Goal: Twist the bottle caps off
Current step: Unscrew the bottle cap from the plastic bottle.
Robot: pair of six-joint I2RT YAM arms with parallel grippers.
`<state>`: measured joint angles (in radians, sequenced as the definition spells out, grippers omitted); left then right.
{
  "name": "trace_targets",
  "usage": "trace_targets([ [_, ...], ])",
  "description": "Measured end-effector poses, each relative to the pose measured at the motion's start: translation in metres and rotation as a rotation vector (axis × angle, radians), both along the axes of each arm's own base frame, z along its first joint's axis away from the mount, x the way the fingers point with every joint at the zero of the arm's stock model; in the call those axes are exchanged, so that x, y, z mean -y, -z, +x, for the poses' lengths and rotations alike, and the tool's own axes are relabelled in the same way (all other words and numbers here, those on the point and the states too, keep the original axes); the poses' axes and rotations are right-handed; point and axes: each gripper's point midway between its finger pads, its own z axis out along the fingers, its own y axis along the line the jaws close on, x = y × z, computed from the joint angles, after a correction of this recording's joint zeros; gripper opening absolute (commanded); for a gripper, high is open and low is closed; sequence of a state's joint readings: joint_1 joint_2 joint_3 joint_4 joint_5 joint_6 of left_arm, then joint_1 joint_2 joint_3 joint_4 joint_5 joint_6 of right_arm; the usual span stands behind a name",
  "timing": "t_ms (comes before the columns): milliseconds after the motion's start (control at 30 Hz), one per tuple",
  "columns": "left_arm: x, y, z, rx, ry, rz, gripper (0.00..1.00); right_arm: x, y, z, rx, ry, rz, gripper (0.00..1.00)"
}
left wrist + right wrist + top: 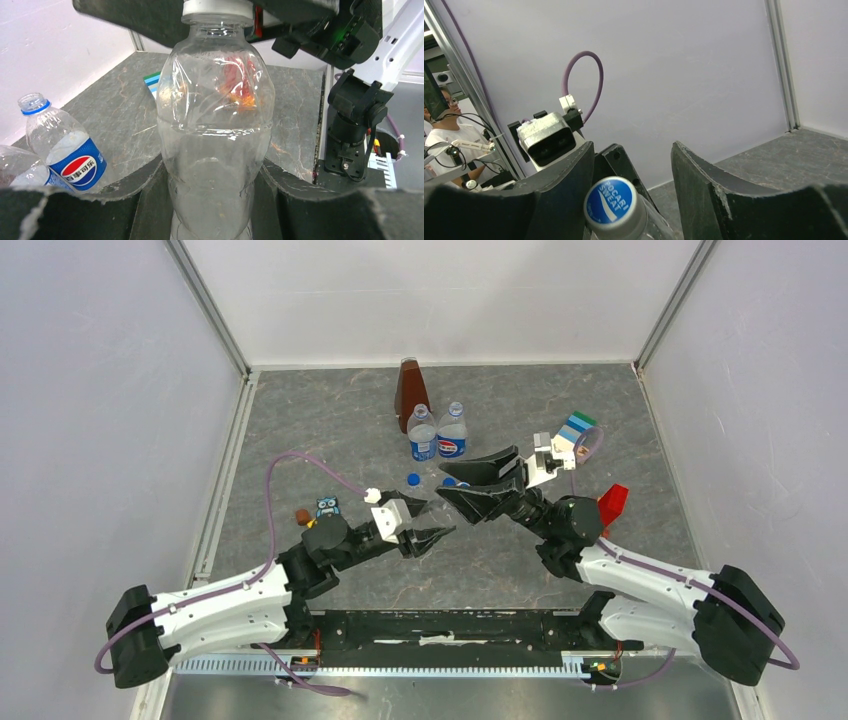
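Two blue caps (413, 479) lie loose near the right jaws. Third, the Pocari Sweat cap (610, 202), is still on. Left gripper (212, 167) pinches its unlabelled bottle (215, 110); right gripper (632, 150) jaws spread around the cap.

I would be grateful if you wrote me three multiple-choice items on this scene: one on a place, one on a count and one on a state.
1. Where is the unlabelled bottle?
A. Between the fingers of the left gripper.
B. Lying on its side, untouched.
C. Standing against the far wall.

2. How many bottles with a blue label stand on the table?
A. One.
B. Two.
C. Four.

3. What is the state of the white cap?
A. Lying on the table.
B. Seated on its bottle's neck.
C. Crushed flat.

Answers:
1 A: the left wrist view shows a finger pressed on each side of it.
2 B: the top view shows a pair side by side.
3 B: the right wrist view shows it on the neck, between the parted fingers of the right gripper.
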<state>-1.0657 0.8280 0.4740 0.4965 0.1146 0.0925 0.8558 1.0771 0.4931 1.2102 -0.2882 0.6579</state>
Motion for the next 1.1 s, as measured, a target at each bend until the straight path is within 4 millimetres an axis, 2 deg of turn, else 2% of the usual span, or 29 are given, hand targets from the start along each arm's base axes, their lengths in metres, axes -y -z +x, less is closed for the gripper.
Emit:
trace_targets([
  [100, -0.001, 0.006, 0.000, -0.001, -0.006, 0.014, 0.02, 0.002, -0.002, 0.000, 0.001, 0.006, 0.006, 0.48],
  [167, -0.001, 0.006, 0.001, -0.001, -0.012, 0.015, 0.02, 0.002, -0.002, 0.000, 0.001, 0.005, 0.007, 0.49],
  [233, -0.001, 0.006, 0.002, -0.001, -0.016, 0.015, 0.02, 0.001, -0.001, -0.001, -0.004, -0.003, 0.006, 0.60],
  [267, -0.001, 0.006, 0.002, -0.002, -0.017, 0.015, 0.02, 0.001, -0.001, 0.000, -0.008, -0.005, 0.005, 0.61],
  [367, -0.001, 0.005, 0.002, 0.001, -0.017, 0.012, 0.02, -0.001, 0.002, 0.001, -0.019, -0.009, -0.002, 0.57],
  [433, -0.001, 0.005, 0.002, 0.001, -0.017, 0.012, 0.02, -0.002, 0.003, 0.001, -0.024, -0.010, -0.005, 0.47],
  [500, -0.002, 0.006, 0.003, -0.001, -0.022, 0.013, 0.02, -0.002, 0.003, 0.000, -0.024, -0.012, -0.004, 0.41],
  [600, -0.002, 0.006, 0.004, -0.003, -0.026, 0.012, 0.02, -0.001, 0.002, 0.000, -0.014, -0.012, -0.005, 0.21],
  [667, -0.002, 0.006, 0.004, -0.002, -0.028, 0.013, 0.02, -0.001, 0.003, 0.000, -0.011, -0.010, -0.007, 0.01],
  [933, -0.001, 0.008, 0.001, -0.004, 0.009, 0.031, 0.02, -0.003, 0.006, -0.007, 0.033, -0.043, -0.040, 0.00],
  [1100, -0.001, 0.008, -0.002, -0.054, 0.165, 0.021, 0.02, -0.002, 0.006, -0.020, 0.117, -0.103, -0.069, 0.00],
])
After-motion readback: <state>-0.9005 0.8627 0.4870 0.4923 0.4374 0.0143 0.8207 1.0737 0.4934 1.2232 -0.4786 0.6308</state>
